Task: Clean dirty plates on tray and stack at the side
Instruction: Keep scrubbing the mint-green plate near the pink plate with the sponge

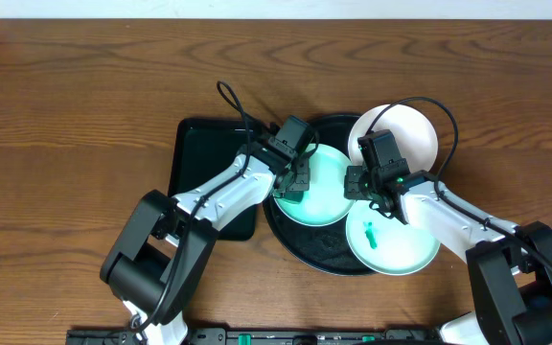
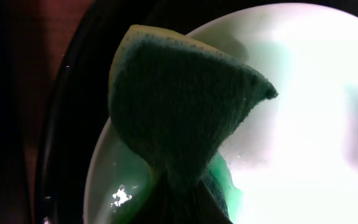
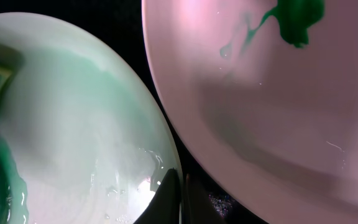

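Mid-scrub, I judge: left fingers (image 1: 295, 182) clamp a dark green sponge (image 2: 185, 106) on the pale mint round plate (image 1: 332, 187) in the glossy black round tray (image 1: 319, 251), right fingers (image 3: 169, 200) together at its rim; next, wipe it clean.

Three plates (image 1: 332, 192) crowd the tray (image 1: 307, 251) with slim gaps; bare tabletop (image 1: 84, 77) lies open beyond.

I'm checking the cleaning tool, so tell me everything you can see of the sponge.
The sponge has two layers: a dark green scouring face and a thin yellow layer showing along one edge. It looks soft and is folded. The left gripper pinches one end, and the rest fans out wider. It sits over the left side of the mint plate on the tray, with a wet green smear beside it. Whether it presses on the plate is unclear.
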You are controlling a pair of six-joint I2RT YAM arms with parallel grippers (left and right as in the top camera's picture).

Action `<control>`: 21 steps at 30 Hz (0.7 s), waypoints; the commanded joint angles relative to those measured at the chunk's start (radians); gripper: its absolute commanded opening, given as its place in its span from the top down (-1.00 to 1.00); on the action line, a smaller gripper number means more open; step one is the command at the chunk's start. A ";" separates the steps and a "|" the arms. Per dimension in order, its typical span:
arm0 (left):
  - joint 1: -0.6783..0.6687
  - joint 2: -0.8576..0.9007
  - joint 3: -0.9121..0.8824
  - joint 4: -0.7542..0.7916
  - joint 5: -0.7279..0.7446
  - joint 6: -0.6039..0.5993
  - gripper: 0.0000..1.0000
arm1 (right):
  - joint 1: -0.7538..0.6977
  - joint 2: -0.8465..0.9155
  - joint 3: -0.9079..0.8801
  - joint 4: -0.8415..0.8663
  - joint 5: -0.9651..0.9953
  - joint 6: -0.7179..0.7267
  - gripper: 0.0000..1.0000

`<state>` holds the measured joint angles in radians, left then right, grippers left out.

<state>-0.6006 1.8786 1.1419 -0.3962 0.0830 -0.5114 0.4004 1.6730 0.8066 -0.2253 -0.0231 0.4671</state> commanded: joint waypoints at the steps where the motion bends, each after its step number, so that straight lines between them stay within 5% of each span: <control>1: -0.001 0.083 -0.028 -0.016 0.127 0.019 0.85 | 0.007 -0.007 -0.002 0.005 -0.057 0.008 0.97; 9: -0.001 0.081 -0.023 0.021 0.335 0.019 0.85 | 0.007 -0.007 -0.002 0.005 -0.057 0.008 0.98; 21: 0.000 -0.031 0.012 0.021 0.363 0.016 0.85 | 0.007 -0.007 -0.002 0.006 -0.057 0.008 0.98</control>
<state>-0.5697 1.8874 1.1492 -0.3695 0.3283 -0.4973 0.4004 1.6730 0.8066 -0.2253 -0.0231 0.4671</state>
